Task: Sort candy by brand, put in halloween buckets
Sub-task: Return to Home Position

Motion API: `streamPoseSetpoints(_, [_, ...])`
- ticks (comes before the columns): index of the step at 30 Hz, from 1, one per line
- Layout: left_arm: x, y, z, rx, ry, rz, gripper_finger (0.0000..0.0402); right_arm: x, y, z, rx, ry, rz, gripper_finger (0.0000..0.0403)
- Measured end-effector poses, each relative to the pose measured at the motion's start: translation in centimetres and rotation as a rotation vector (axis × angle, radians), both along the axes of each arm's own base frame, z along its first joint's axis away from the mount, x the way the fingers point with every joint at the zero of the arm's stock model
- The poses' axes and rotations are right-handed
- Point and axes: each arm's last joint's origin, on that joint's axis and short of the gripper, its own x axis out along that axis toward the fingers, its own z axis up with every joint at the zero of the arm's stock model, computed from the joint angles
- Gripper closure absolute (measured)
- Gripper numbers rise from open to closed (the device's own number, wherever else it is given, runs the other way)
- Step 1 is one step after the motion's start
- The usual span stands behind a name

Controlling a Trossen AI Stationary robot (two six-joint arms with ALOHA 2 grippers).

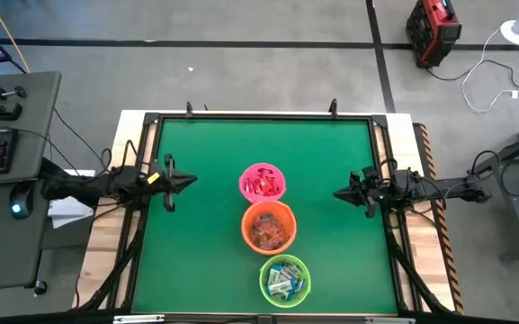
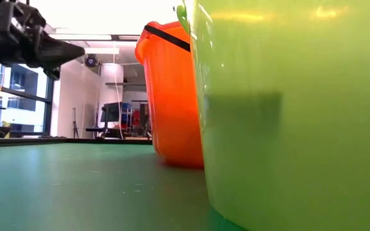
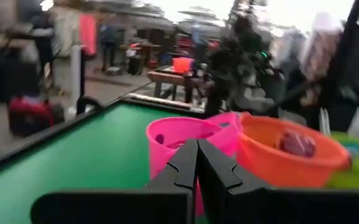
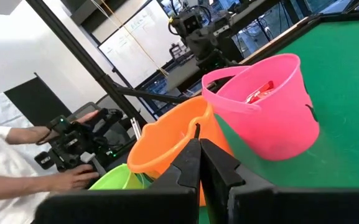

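While both arms hang over the table [image 1: 205, 261], all the candy that shows sits inside buckets. Three buckets stand upright in one row down the table's middle line, from about the centre toward the front edge.

- Pink bucket [image 1: 243, 184]: farthest back in the row. Holds red candy [image 1: 263, 186].
- Orange bucket [image 1: 245, 227]: next in the row. Holds orange-red candy [image 1: 270, 230].
- Green bucket [image 1: 262, 281]: last, close to the front edge. Holds blue-and-white candy [image 1: 284, 281].
- Neighbouring rims meet or nearly meet; true contact cannot be settled from above.

Left gripper [image 1: 192, 180]: over the left half of the table, between the left edge and the pink bucket, well apart from it, tips aimed at the row. Its wrist view shows the fingers [image 3: 185, 165] pressed together, nothing between them. From table height it hangs high, clear of the surface.

Right gripper [image 1: 336, 193]: over the right half, nearer the right edge than the buckets, tips aimed back at the row, about level with the gap between pink and orange. Fingers [image 4: 188, 163] pressed together, carrying nothing.

Low view: the green bucket's wall fills the near right, with the orange bucket just behind it.

Right wrist view: red wrappers lie inside the pink bucket. Beyond the table's far side, a person's hand [image 4: 73, 177] rests at a dark device [image 4: 79, 143], with a white sleeve [image 4: 5, 155] beside it.
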Motion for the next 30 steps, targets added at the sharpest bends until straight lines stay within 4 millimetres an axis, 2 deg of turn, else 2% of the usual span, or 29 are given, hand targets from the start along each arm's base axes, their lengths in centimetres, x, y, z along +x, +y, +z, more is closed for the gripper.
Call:
streamPoseSetpoints(4, [0.05, -0.26, -0.1, 0.121, 0.026, -0.096, 0.0401, 0.0, 0.0, 0.0, 0.0, 0.0, 0.0, 0.0402])
streamPoseSetpoints(30, [0.05, -0.33, -0.07, 0.091, 0.018, -0.119, 0.0401, 0.0, 0.0, -0.01, 0.0, 0.001, 0.0, 0.0402])
